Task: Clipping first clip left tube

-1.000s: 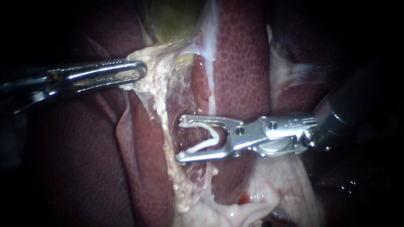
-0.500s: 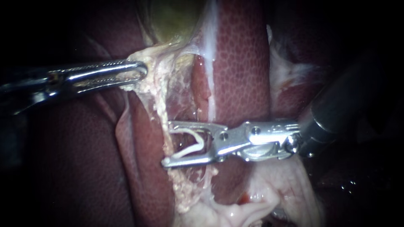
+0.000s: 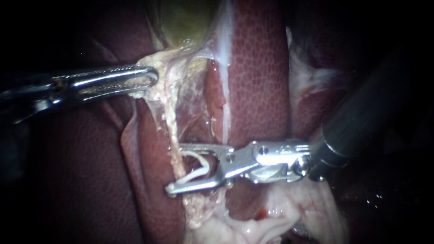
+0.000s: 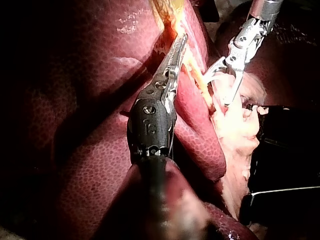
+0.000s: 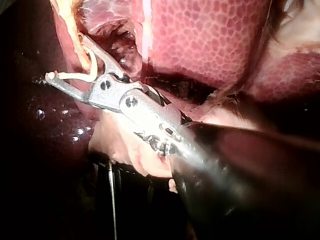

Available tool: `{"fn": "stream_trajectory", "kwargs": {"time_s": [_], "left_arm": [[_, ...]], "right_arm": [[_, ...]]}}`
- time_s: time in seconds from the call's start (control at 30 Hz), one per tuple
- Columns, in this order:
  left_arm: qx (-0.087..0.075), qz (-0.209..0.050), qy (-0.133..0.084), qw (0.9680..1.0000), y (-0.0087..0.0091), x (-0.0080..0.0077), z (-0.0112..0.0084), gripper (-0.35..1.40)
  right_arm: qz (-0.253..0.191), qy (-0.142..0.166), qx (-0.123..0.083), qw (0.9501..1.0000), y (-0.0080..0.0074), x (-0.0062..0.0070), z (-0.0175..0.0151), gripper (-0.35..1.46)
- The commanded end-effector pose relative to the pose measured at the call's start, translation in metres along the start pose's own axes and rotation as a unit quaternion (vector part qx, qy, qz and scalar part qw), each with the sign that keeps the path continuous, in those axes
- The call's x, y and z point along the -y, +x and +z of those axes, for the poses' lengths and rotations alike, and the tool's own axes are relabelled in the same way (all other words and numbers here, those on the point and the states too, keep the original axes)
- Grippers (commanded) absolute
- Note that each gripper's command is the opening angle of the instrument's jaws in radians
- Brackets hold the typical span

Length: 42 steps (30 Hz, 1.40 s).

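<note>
My left instrument [image 3: 151, 77], its hand pinching the pale tissue [image 3: 168, 68], holds tension while my right instrument's [image 3: 169, 168] hand, spread wide, carries the open clip [image 3: 207, 166] astride the left tube [image 3: 171, 122]; next, I judge, it must squeeze shut.

Black surface [image 4: 285, 160], partly seen, dark red liver [image 4: 90, 100] and pale tissue [image 4: 240, 140] lying on it

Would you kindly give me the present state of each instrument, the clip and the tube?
Left instrument: jaws shut on pale tissue, pulling it taut.
Right instrument: jaws hold the clip, spread astride the tube.
Clip: open, not yet squeezed shut.
Tube: stretched, unclipped, at the clip's mouth.
</note>
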Motion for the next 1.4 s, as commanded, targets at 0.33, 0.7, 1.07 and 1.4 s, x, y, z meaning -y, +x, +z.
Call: {"fn": "stream_trajectory", "kwargs": {"time_s": [0.33, 0.7, 1.07, 1.4], "left_arm": [[0.000, 0.000, 0.000, 1.0000, 0.0002, -0.0003, 0.0002, -0.35], [0.000, 0.000, 0.000, 1.0000, 0.0003, -0.0003, 0.0003, -0.35], [0.000, 0.001, -0.001, 1.0000, 0.0004, -0.0002, 0.0003, -0.35], [0.000, 0.001, -0.001, 1.0000, 0.0005, -0.0002, 0.0003, -0.35]], "right_arm": [[0.012, 0.036, 0.004, 0.9993, -0.0012, 0.0009, 0.0012, 0.58], [0.012, 0.034, 0.017, 0.9992, -0.0021, 0.0003, 0.0021, 0.57], [0.027, 0.037, 0.048, 0.9978, -0.0022, 0.0002, 0.0015, 0.10], [0.049, 0.039, 0.066, 0.9958, -0.0018, 0.0002, 0.0010, -0.35]]}}
